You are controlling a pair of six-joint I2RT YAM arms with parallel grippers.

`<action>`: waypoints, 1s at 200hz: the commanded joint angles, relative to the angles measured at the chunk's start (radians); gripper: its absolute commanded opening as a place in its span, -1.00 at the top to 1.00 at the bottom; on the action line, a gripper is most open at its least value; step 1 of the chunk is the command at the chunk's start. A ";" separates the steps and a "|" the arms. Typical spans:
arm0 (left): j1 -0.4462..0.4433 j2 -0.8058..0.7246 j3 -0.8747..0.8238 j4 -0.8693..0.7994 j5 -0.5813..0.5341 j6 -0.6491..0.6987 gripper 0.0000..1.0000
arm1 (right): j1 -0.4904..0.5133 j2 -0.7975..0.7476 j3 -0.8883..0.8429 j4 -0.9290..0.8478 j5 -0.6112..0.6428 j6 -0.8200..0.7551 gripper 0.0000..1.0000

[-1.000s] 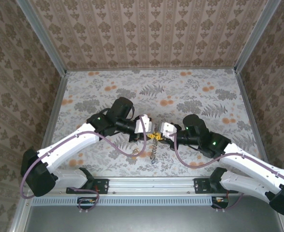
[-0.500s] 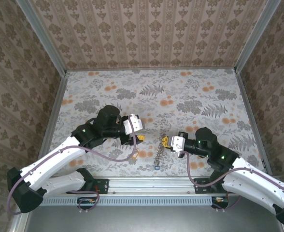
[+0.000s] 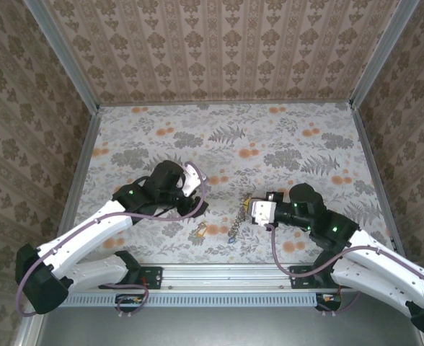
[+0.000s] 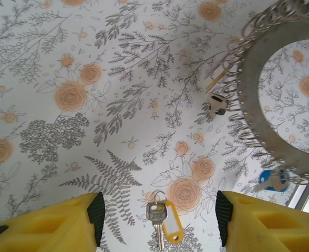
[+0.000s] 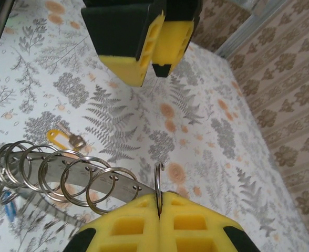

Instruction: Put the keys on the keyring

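On the counter point(image 3: 291, 144), near the front edge, a loose key point(image 3: 197, 231), below the left claw point(image 4: 160, 214) and apart from its fingers. Just right of that key, the keyring point(image 3: 235, 229), one end pinched in the right claw point(image 5: 160, 203), the rest trailing toward the front edge. At the ring, a second key point(image 4: 273, 180), seemingly threaded on.

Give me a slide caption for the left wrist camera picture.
Open left hand framing a yellow-tagged key on the floral table; keyring and blue key to the right.
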 commanded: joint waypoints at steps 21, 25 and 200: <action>0.008 0.053 0.024 -0.083 0.033 0.055 -0.09 | -0.006 0.049 0.084 -0.108 0.035 0.027 1.00; 0.006 0.070 0.031 -0.112 0.036 0.075 -0.08 | -0.006 0.050 0.089 -0.116 0.046 0.026 1.00; 0.092 0.586 0.127 -0.145 0.242 -0.244 0.09 | -0.070 0.063 0.109 -0.178 0.061 0.048 1.00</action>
